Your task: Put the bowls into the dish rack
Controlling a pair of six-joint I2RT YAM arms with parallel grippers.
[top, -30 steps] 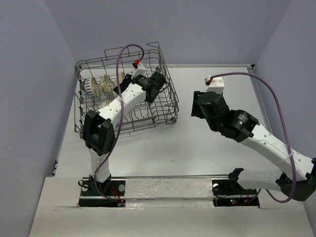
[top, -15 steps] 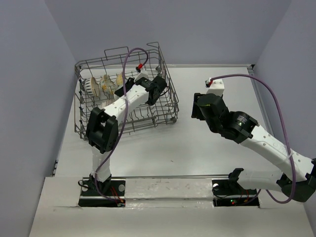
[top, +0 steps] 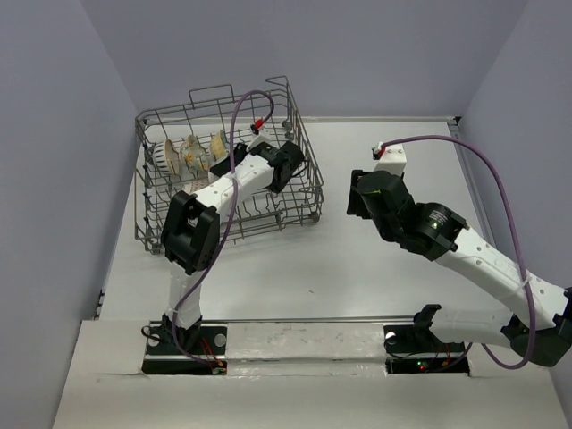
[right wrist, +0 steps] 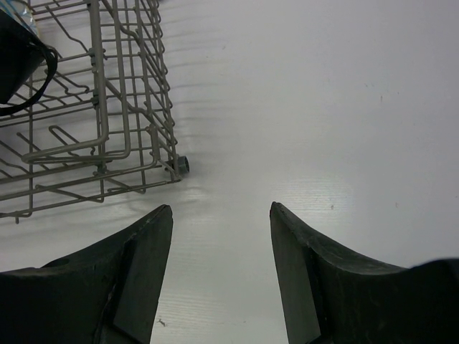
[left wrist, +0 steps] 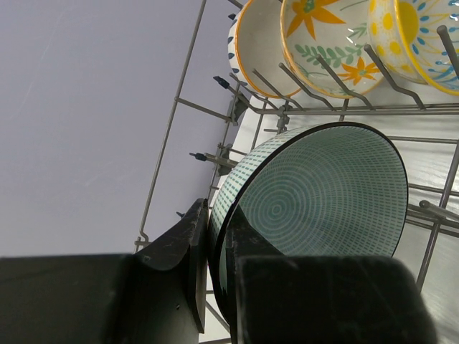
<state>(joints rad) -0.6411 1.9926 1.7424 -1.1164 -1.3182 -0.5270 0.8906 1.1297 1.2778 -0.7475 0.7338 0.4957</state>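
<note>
The left wrist view shows a teal bowl [left wrist: 323, 193] with fine ring pattern and dark rim, standing on edge among the tines of the grey wire dish rack [left wrist: 387, 110]. My left gripper [left wrist: 215, 215] is shut on its rim, one finger inside and one outside. Behind it three bowls stand in a row: a cream one [left wrist: 258, 50] and two flowered ones [left wrist: 323, 36] [left wrist: 416, 36]. From above, the left gripper [top: 284, 165] is inside the rack [top: 308, 174], hiding the teal bowl. My right gripper [right wrist: 221, 211] is open and empty over the table, right of the rack [right wrist: 100, 129].
The rack sits at the back left, turned slightly, with a small wheel [right wrist: 183, 165] at its near right corner. Grey walls close in on the left, back and right. White table surface [top: 402, 295] spreads right of and in front of the rack.
The left arm has moved down a little inside the rack, still holding the teal bowl. The right arm has hardly moved.
</note>
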